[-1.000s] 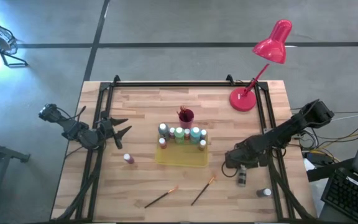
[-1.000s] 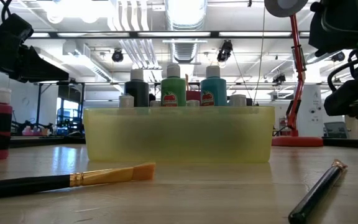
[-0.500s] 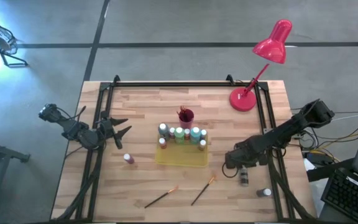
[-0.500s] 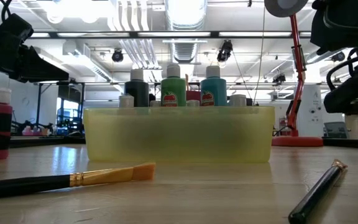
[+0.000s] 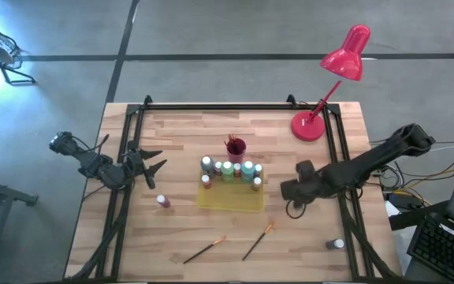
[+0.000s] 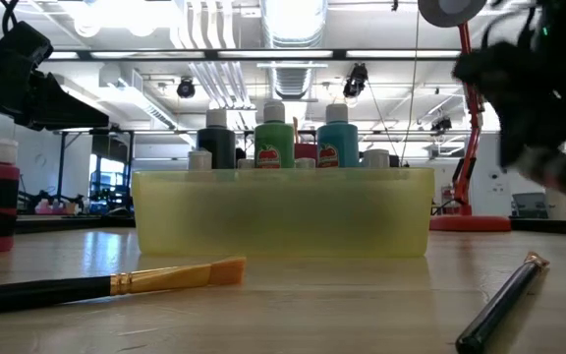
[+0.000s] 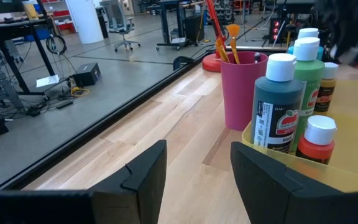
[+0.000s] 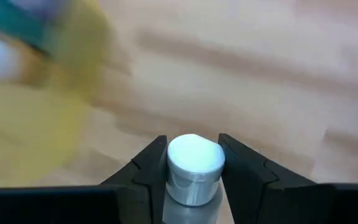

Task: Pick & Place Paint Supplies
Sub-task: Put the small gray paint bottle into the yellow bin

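Note:
My right gripper (image 5: 287, 189) hangs over the table just right of the flat yellow tray (image 5: 229, 197) and is shut on a white-capped paint bottle (image 8: 194, 160). In the low view the right arm (image 6: 534, 93) is a blur. My left gripper (image 5: 154, 166) waits open and empty left of the tray. Several paint bottles (image 5: 228, 170) stand upright in the tray. A dark pink bottle (image 5: 162, 202) stands on the table left of it. A white-capped bottle (image 5: 335, 244) sits at the near right. Two dark-handled brushes (image 5: 205, 250) (image 5: 257, 241) lie near the front edge. My right gripper pinches the bottle between its two fingers (image 8: 149, 167), at the white cap and the part just below it (image 8: 191, 183). The cap's top faces back toward the wrist camera. In the high view the gripper hides the bottle. The bottle is off the table where it lay.
A magenta cup (image 5: 236, 147) with brushes stands behind the tray. A red desk lamp (image 5: 310, 125) stands at the far right corner. Black frame rails (image 5: 333, 150) run along the table's left, right and far sides.
My right gripper has taken the white-capped bottle up from the near-right table top. It has swung toward the far edge and the left, toward the yellow tray. The move falls in the last half second and is fast enough to blur.

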Available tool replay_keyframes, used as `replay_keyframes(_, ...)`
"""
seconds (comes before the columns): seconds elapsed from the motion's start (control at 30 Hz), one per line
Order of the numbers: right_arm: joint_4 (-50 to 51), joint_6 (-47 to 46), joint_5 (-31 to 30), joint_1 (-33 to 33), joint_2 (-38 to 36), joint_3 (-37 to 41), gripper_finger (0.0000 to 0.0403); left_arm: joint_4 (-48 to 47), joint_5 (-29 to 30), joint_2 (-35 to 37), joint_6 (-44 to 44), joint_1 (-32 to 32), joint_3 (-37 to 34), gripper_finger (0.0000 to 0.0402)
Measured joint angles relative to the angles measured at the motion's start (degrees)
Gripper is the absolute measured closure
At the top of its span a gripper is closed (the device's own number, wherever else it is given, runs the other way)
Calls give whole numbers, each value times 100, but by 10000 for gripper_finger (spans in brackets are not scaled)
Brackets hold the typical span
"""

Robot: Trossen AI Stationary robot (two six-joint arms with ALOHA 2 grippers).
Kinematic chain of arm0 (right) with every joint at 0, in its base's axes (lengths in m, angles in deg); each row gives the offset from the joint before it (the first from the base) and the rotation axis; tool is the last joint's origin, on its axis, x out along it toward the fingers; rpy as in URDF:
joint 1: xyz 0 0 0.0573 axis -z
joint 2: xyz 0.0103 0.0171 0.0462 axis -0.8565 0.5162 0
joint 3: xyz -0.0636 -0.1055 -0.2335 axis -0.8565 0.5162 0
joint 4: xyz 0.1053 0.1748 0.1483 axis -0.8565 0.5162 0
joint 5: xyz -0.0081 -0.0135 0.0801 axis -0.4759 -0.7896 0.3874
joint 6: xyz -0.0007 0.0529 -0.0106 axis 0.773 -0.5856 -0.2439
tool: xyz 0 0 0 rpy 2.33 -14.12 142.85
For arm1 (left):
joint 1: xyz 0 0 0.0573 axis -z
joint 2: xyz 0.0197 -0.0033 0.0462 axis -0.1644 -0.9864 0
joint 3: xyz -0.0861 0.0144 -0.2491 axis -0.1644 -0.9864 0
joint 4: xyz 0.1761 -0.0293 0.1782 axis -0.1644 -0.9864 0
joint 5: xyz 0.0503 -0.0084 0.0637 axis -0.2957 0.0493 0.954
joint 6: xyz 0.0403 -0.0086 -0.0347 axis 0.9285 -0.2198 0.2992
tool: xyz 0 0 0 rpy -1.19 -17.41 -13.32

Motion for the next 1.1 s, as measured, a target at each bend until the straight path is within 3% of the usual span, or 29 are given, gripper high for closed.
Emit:
replay_keyframes(0.13, 134, 626, -1119, -2, -286, -505, 289, -1, -2, 0, 2, 1, -2, 217)
replay_keyframes(0.27, -332, 1870, -2180, -4, -274, -1058, 289, -1, 0, 0, 2, 1, -2, 217)
replay_keyframes(0.4, -1527, 3736, -3010, -30, 6, -1585, 289, -1, 0, 1, 0, 0, -2, 217)
replay_keyframes(0.63, -3452, 6491, -3799, -52, 1211, -2220, 289, 0, -2, 1, 0, -1, -2, 217)
replay_keyframes(0.9, -3480, 6597, -5193, -195, 2809, -2830, 289, -1, 0, 0, 1, 0, -2, 217)
replay_keyframes(1.1, -3435, 6625, -5463, -353, 3506, -3327, 289, 1, -2, 0, 1, -1, -1, 217)
